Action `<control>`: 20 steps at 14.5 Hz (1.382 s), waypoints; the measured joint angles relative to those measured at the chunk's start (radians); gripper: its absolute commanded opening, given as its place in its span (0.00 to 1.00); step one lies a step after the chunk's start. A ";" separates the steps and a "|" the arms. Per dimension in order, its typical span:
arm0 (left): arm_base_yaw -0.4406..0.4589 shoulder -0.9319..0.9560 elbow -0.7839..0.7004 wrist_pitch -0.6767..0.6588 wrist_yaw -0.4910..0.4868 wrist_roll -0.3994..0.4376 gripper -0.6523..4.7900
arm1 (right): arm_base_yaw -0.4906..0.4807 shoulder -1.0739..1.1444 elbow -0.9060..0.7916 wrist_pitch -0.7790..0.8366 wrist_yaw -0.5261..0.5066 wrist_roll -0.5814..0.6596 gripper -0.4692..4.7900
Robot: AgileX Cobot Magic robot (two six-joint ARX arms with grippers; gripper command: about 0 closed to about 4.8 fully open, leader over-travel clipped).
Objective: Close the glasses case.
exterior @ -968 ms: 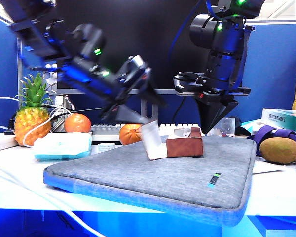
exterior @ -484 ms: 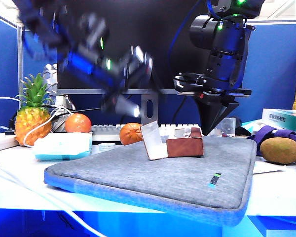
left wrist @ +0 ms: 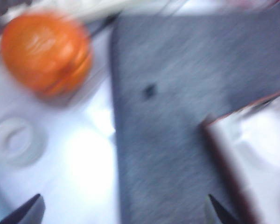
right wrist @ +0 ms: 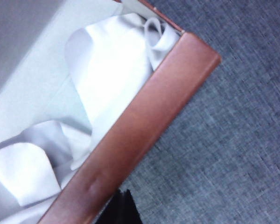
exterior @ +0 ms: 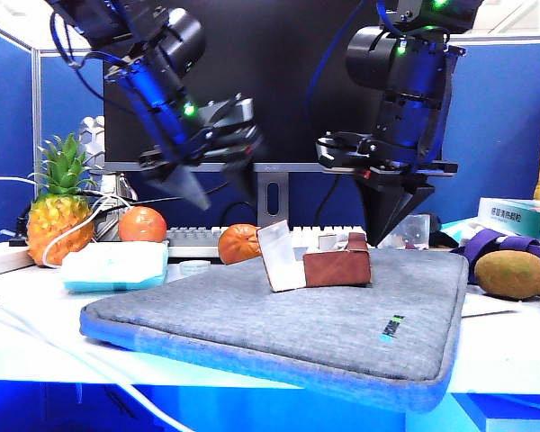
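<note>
Grey laptop sleeve point(exterior: 279, 315) covers the desk, with the glasses case point(exterior: 319, 261) sitting on its far half, cream flap still standing open. A second ago the left gripper point(exterior: 218, 184) was low beside that flap; it has since moved away toward the orange point(exterior: 237, 243), jaws spread wide and empty. The right gripper point(exterior: 391, 220) hangs just behind the case as before; its jaws are shut on nothing. Closing remains undone.
</note>
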 measured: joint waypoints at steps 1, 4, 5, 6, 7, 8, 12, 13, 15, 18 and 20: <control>0.000 0.000 0.000 -0.018 -0.002 0.003 1.00 | 0.000 0.000 0.000 0.007 0.000 0.000 0.09; -0.002 0.009 0.000 -0.052 0.034 0.003 1.00 | 0.000 0.000 0.000 0.017 0.000 0.000 0.09; -0.002 0.019 0.000 -0.063 0.053 0.003 1.00 | 0.000 0.000 0.000 0.019 0.000 0.000 0.09; -0.001 0.031 -0.002 -0.081 0.080 0.002 1.00 | 0.000 0.000 0.000 0.019 0.000 0.000 0.09; -0.001 0.032 -0.002 -0.089 0.121 0.001 1.00 | 0.000 0.000 0.000 0.019 0.000 0.000 0.09; -0.001 0.033 -0.002 -0.087 0.167 -0.002 1.00 | 0.000 0.000 0.000 0.019 -0.001 0.000 0.09; -0.007 0.054 -0.001 -0.077 0.277 -0.037 1.00 | 0.000 0.000 0.000 0.016 -0.004 0.000 0.09; -0.008 0.063 -0.001 -0.076 0.287 -0.038 1.00 | 0.000 0.000 0.000 0.016 -0.004 0.000 0.09; -0.026 0.082 -0.002 -0.066 0.324 -0.043 1.00 | 0.000 0.000 0.000 0.014 -0.004 0.000 0.09; -0.049 0.083 -0.002 -0.011 0.359 -0.070 1.00 | 0.000 0.000 0.000 0.014 -0.005 0.000 0.09; -0.050 0.083 -0.002 0.000 0.367 -0.086 1.00 | 0.000 0.000 0.000 0.006 -0.005 0.000 0.09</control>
